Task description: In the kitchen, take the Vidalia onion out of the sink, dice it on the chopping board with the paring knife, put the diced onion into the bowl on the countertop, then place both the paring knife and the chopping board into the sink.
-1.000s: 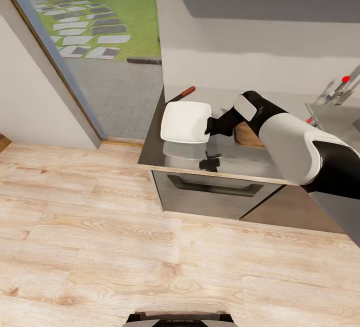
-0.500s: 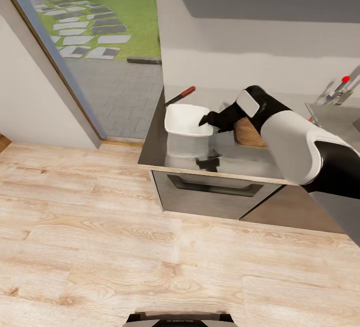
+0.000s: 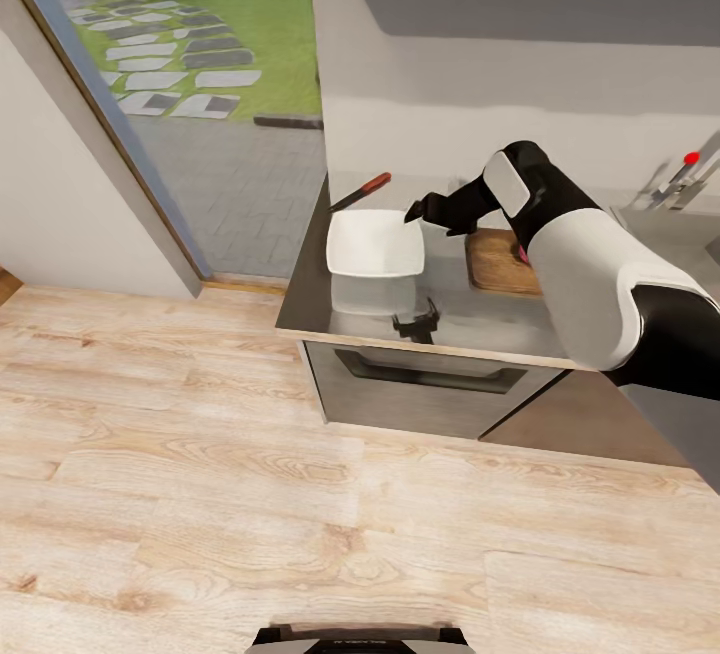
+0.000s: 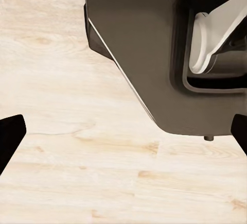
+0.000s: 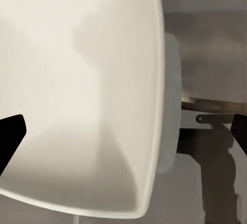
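The scene is evenly and brightly lit, with daylight seen on the lawn and paving beyond the glass door. The glossy tabletop (image 3: 460,309) acts as a mirror: a pale reflection of the bowl (image 3: 375,244) and a dark reflection of the right pincer (image 3: 415,213) are seen on it, below the pincer. Shadows are soft and faint; a grey shade is cast across the bowl's inner wall in the right wrist view. The renders are slightly soft, with smeared edges and blurred wood grain on the floor (image 3: 300,524). Straight lines lean at the head view's borders. No harsh glare is seen.
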Motion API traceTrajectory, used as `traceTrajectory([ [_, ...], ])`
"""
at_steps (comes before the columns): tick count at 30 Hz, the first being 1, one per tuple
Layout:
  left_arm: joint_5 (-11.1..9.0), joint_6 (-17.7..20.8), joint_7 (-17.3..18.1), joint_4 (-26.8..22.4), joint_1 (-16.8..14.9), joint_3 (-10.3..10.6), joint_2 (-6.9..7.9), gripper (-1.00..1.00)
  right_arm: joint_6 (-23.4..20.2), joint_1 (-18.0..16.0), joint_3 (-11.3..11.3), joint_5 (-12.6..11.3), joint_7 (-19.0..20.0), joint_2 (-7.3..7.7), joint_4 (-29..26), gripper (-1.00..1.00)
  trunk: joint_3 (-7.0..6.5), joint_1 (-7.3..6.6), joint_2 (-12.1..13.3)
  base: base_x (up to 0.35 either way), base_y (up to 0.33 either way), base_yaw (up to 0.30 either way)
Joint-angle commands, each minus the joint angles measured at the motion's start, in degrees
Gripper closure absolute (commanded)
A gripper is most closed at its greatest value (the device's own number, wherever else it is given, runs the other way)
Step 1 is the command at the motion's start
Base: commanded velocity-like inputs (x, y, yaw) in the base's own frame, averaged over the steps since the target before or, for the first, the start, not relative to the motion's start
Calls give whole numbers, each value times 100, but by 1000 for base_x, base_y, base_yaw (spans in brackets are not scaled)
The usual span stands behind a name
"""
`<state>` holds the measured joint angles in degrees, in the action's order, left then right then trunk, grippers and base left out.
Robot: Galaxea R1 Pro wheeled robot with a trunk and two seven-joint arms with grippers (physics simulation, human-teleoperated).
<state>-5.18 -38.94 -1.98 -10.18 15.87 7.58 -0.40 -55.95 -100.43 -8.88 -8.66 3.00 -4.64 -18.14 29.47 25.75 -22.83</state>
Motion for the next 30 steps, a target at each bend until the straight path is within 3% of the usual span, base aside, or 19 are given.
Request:
traceTrajectory([
  [1,-53,-8,-21,-11,4,51,1,-100,-21,-3,-26,13,8,-2,-5,-100,7,3,-9,0,0,0],
  [9,-53,-7,-20,-10,4,51,-2,-100,-21,-3,-18,24,8,6,-14,-100,7,3,-9,-41,0,0],
  [25,-35,-8,-17,27,4,51,-4,-100,-12,-3,0,146,12,14,-14,-100,7,3,-9,-308,0,0],
  [28,-29,-8,-20,8,4,51,-4,-100,52,-3,2,154,21,77,-14,-100,7,3,-9,-108,0,0],
  [30,-27,-8,-21,8,10,51,-8,-100,417,-1,21,229,27,184,-14,-100,7,3,-9,-30,0,0],
])
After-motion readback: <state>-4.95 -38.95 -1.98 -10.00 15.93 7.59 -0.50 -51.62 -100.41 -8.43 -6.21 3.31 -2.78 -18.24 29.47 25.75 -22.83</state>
